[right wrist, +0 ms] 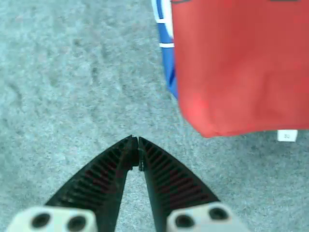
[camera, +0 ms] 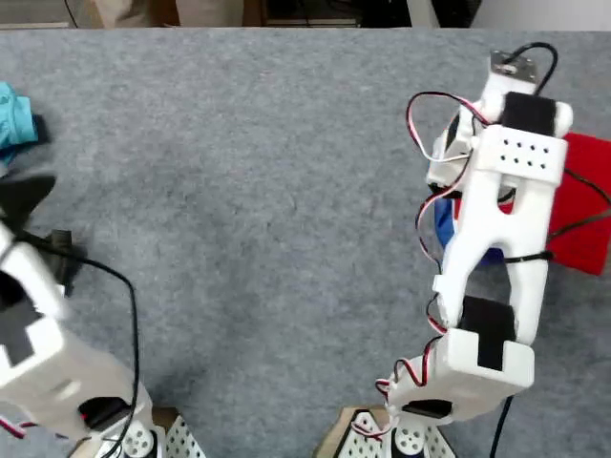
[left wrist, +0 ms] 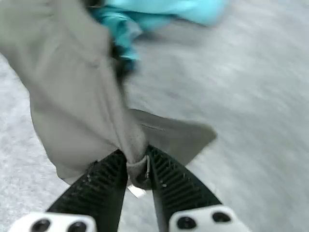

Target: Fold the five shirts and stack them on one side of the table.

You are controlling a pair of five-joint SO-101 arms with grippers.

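- My left gripper (left wrist: 137, 164) clamps gray shirt (left wrist: 82, 111), 9 o'clock edge, beside teal shirt (left wrist: 159, 9).
- My right gripper (right wrist: 135, 145) closed, empty, over surface (right wrist: 58, 72).
- Red shirt (camera: 584, 234) on blue shirt (right wrist: 165, 48), 3 o'clock.

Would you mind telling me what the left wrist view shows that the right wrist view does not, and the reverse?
Left wrist view: the left gripper is shut on a bunched fold of a grey fabric shirt, with a crumpled turquoise shirt beyond it. Right wrist view: the right gripper is shut and holds nothing, near a flat red shirt lying over a blue shirt with white stripes. Shared: the grey felt-like table surface and black ribbed fingers closed together.
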